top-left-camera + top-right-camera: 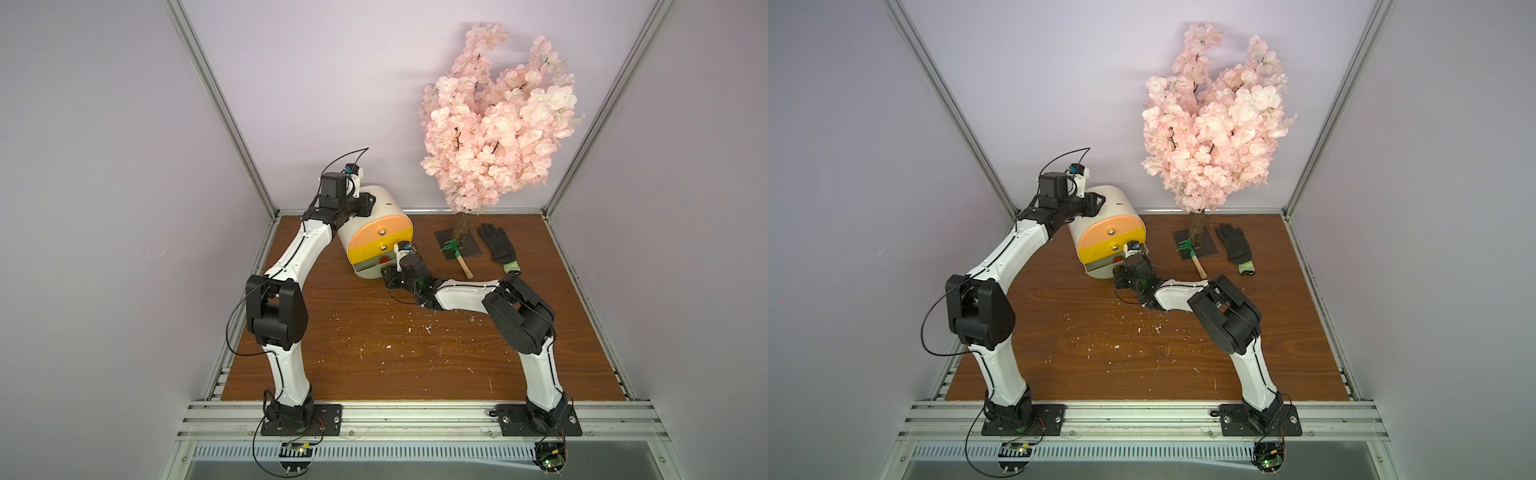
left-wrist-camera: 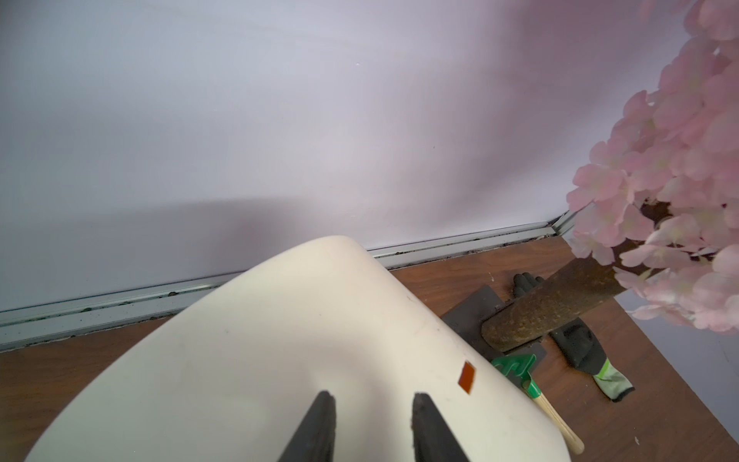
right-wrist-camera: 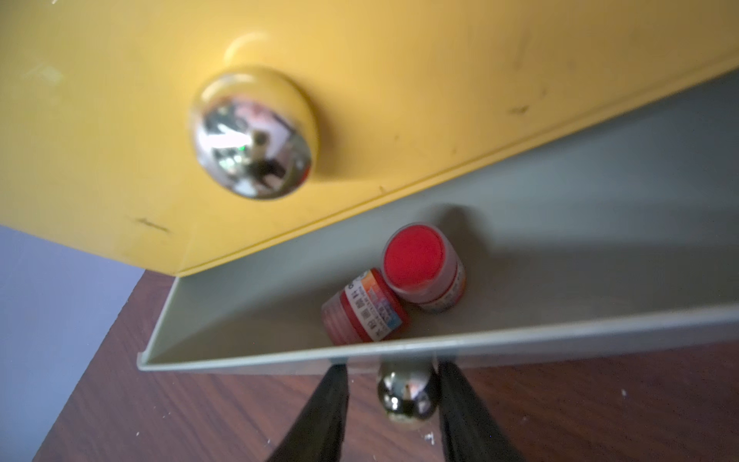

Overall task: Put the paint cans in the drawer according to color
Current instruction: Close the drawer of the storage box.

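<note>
Between the fingers of the right gripper (image 3: 394,366), jaws apart with a gap on one side, not clamped: gold knob (image 3: 406,400) of the grey bottom drawer (image 3: 280,358), standing open, with two red paint cans (image 3: 416,260) just beyond the fingertips, one upright, one tipped on its side. To shut it, as seems the step in hand, centre on the knob and push straight in, level, without jolting the cans. Against the cream cabinet (image 2: 280,340), left gripper (image 2: 374,396), jaws slightly apart on nothing: brace there against sliding.
</note>
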You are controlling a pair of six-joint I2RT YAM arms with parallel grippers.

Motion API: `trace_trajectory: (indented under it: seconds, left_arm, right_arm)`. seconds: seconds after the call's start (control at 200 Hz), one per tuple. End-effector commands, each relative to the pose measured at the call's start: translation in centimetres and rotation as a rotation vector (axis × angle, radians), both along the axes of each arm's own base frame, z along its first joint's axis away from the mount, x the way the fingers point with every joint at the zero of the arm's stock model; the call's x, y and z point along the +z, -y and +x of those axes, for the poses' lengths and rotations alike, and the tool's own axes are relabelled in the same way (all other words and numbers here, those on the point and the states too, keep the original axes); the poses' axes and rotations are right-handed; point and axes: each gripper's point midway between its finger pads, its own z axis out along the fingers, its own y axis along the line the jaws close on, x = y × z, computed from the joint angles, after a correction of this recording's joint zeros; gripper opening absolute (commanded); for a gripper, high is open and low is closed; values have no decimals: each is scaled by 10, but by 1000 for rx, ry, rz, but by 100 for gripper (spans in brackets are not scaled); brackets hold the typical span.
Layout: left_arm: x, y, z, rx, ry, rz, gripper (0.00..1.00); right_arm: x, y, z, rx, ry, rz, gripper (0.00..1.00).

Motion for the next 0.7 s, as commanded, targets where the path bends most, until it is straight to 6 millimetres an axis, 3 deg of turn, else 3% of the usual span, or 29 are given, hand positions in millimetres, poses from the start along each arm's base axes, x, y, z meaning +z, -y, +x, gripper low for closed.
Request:
trace_trajectory:
  seconds: [0.0,0.345,0.696]
  left_arm:
    - [-91,-4,-35,-21,-305,58,37]
    - [-116,-4,-46,-25,-376,50,37]
    - [-121,-5,-49,-20,-390,54,37]
  right_arm:
    - [57,-11,24,-27,159,101,43]
    - [58,-16,45,-9,239,85,44]
    - [49,-19,57,-25,247,58,44]
